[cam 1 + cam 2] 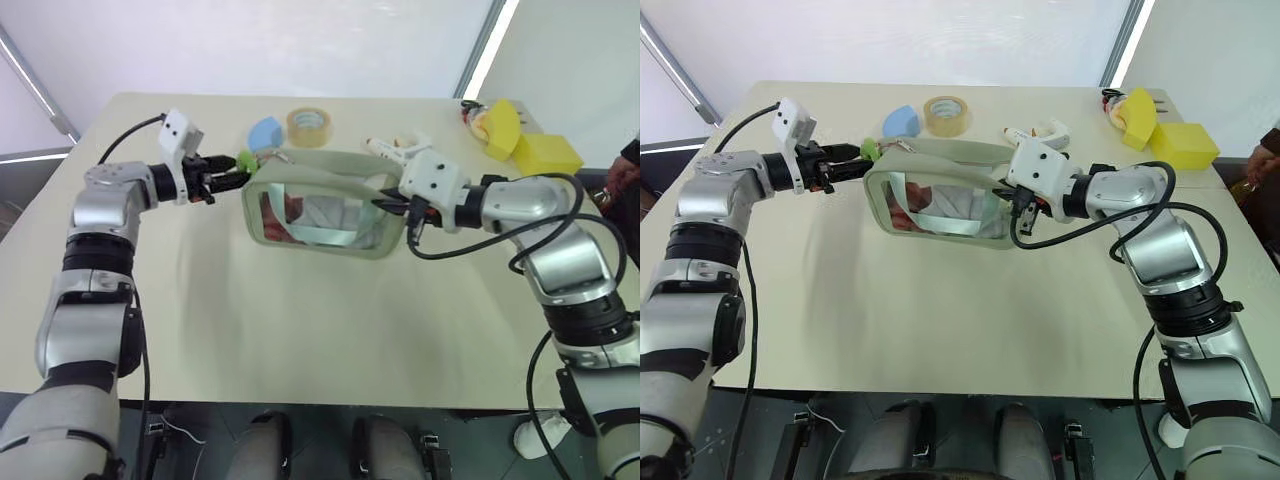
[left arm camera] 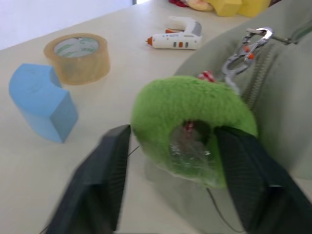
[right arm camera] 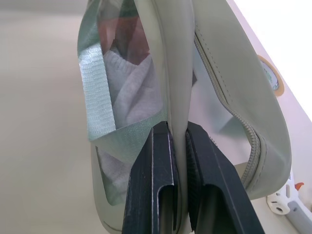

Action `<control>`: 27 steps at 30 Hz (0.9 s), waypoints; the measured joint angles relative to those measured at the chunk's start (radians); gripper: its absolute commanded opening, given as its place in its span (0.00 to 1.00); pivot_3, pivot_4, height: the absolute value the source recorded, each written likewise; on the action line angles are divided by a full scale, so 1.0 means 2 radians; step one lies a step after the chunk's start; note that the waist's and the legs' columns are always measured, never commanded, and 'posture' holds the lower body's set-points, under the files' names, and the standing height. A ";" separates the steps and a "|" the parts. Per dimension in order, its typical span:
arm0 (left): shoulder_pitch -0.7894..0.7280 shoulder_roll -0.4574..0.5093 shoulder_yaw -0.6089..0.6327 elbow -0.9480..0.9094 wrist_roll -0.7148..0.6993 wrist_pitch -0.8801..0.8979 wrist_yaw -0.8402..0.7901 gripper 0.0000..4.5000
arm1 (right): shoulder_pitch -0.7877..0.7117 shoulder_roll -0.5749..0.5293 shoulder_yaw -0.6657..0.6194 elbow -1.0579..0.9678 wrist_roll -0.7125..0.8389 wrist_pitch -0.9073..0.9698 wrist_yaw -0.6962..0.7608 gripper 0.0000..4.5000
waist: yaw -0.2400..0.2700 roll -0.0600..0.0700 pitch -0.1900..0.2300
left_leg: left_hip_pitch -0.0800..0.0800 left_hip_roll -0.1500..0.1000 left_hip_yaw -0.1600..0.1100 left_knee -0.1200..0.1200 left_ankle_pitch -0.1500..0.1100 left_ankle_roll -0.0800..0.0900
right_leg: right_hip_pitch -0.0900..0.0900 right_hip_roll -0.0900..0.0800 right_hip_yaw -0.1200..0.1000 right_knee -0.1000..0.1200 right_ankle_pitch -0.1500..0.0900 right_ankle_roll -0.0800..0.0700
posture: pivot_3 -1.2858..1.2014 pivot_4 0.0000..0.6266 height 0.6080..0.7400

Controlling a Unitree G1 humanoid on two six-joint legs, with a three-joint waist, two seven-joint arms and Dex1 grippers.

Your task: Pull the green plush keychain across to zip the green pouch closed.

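Note:
The green pouch (image 1: pixel 322 166) stands on edge mid-table, its clear window facing me and cloth items inside. The green plush keychain (image 1: pixel 246 160), a lime fuzzy ring, hangs at the pouch's left end by a metal clip (image 2: pixel 248 44). My left gripper (image 2: pixel 173 131) has a black finger on each side of that ring, still closing on the plush. My right gripper (image 3: pixel 178 129) is shut on the pouch's right end wall (image 3: pixel 170 58), next to the teal strap (image 3: pixel 95 83).
Behind the pouch lie a blue wedge sponge (image 1: pixel 265 131), a tan tape roll (image 1: pixel 308 126) and a white tool (image 1: pixel 395 148). Yellow sponges (image 1: pixel 545 152) sit at the far right corner. A person's hand (image 1: pixel 625 172) is at the right edge.

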 measured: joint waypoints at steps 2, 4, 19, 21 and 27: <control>0.000 0.000 0.002 0.000 0.000 0.000 0.000 0.05 | 0.000 0.001 0.000 0.000 0.000 0.000 0.000 0.00 | 0.000 0.000 0.000 | 0.000 0.000 0.000 0.000 0.000 0.000 | 0.000 0.000 0.000 0.000 0.000 0.000 | 0.52 0.24 1.00; 0.000 0.000 0.004 0.000 0.000 0.000 0.000 0.02 | 0.000 0.001 0.000 0.000 -0.001 0.000 -0.001 0.00 | 0.000 0.000 0.000 | 0.000 0.000 0.000 0.000 0.000 0.000 | 0.000 0.000 0.000 0.000 0.000 0.000 | 0.52 0.24 1.00; -0.057 0.021 0.036 -0.018 -0.036 0.056 -0.045 0.02 | 0.000 0.002 0.001 0.000 -0.004 -0.001 -0.005 0.00 | 0.000 0.000 0.000 | 0.000 0.000 0.000 0.000 0.000 0.000 | 0.000 0.000 0.000 0.000 0.000 0.000 | 0.52 0.24 1.00; -0.060 0.015 0.035 -0.044 -0.044 0.065 -0.055 0.02 | 0.000 0.002 0.001 0.000 -0.004 -0.001 -0.005 0.00 | 0.001 0.000 0.000 | 0.000 0.000 0.000 0.000 0.000 0.000 | 0.000 0.000 0.000 0.000 0.000 0.000 | 0.52 0.24 1.00; -0.050 -0.049 -0.023 -0.105 -0.025 0.043 -0.058 0.02 | 0.000 0.008 0.004 0.001 -0.008 -0.006 -0.008 0.00 | 0.000 0.000 0.000 | 0.000 0.000 0.000 0.000 0.000 0.000 | 0.000 0.000 0.000 0.000 0.000 0.000 | 0.52 0.24 1.00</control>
